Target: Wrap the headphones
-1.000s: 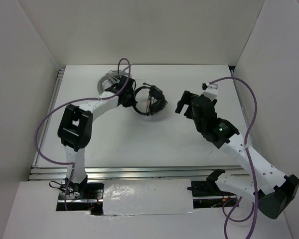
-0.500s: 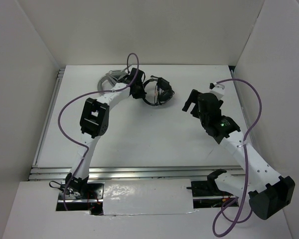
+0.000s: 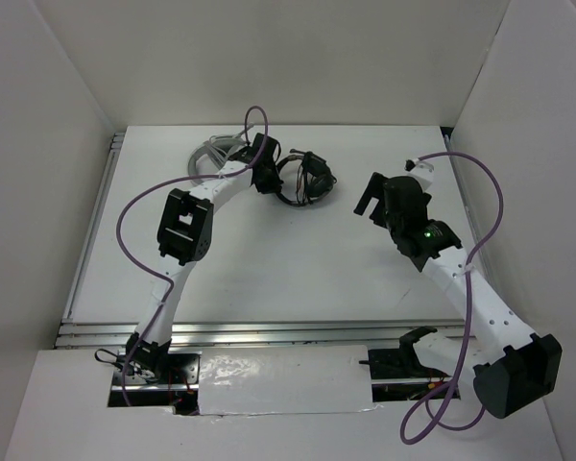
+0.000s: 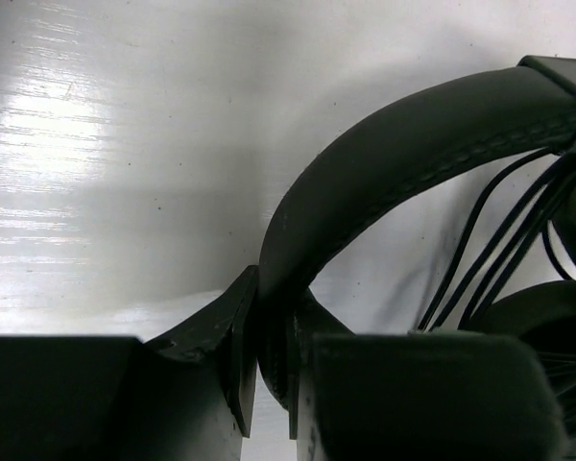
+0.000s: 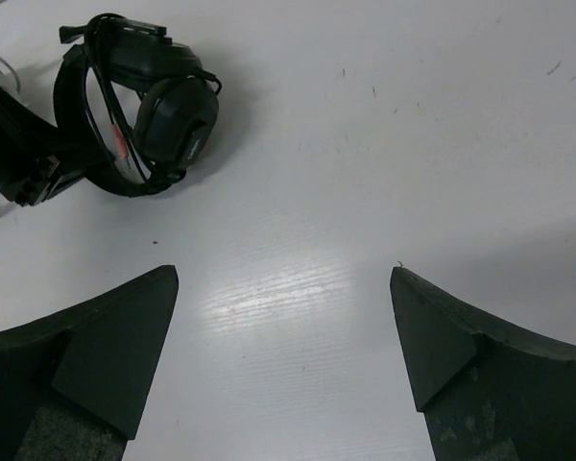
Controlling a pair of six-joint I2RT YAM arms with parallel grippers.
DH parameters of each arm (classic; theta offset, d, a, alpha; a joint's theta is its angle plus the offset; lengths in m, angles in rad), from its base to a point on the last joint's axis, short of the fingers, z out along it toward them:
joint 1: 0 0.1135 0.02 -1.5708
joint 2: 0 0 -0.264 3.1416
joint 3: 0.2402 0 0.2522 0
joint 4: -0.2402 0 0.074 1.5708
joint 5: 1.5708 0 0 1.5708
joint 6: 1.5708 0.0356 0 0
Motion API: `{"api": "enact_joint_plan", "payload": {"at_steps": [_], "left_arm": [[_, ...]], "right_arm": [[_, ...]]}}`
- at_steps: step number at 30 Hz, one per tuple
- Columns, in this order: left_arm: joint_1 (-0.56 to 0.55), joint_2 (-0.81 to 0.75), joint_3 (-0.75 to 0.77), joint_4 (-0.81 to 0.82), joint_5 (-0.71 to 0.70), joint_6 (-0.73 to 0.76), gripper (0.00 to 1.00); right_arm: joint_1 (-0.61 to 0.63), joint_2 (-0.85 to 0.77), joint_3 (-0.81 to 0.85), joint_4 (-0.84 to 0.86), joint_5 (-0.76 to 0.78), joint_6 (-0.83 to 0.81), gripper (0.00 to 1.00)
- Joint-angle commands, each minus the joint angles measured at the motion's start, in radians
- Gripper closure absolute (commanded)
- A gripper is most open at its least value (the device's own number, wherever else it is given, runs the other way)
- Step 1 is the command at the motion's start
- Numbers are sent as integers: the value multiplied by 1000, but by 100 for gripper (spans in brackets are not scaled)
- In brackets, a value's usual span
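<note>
The left gripper (image 4: 269, 360) is clamped on the headband of the headphones (image 4: 394, 173), pinching the band between both fingers. The cable (image 4: 490, 259) runs in strands just right of the grip. The headphones lie at the far middle of the table (image 3: 269, 259), near the grey ring-shaped stand (image 3: 209, 154). The right gripper (image 5: 283, 288) hovers well apart to their right, spread wide and empty.

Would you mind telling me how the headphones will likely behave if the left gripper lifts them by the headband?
The headband, pinched in the left gripper, looks smooth and may slip or swivel. The earcups sit away from the grip, so they will probably sag. The thin cable looks floppy and may unwind.
</note>
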Motion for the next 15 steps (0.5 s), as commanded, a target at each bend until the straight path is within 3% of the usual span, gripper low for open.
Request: {"api": "enact_joint_plan", "payload": {"at_steps": [1, 8, 15], "left_arm": [[0, -51, 14, 23, 2, -8, 73], [-2, -92, -7, 7, -21, 11, 51], [-6, -135, -15, 11, -24, 27, 47]], "right_arm": [[-11, -14, -5, 5, -15, -9, 0], [-10, -16, -5, 19, -55, -9, 0], [1, -23, 0, 21, -55, -6, 0]]}}
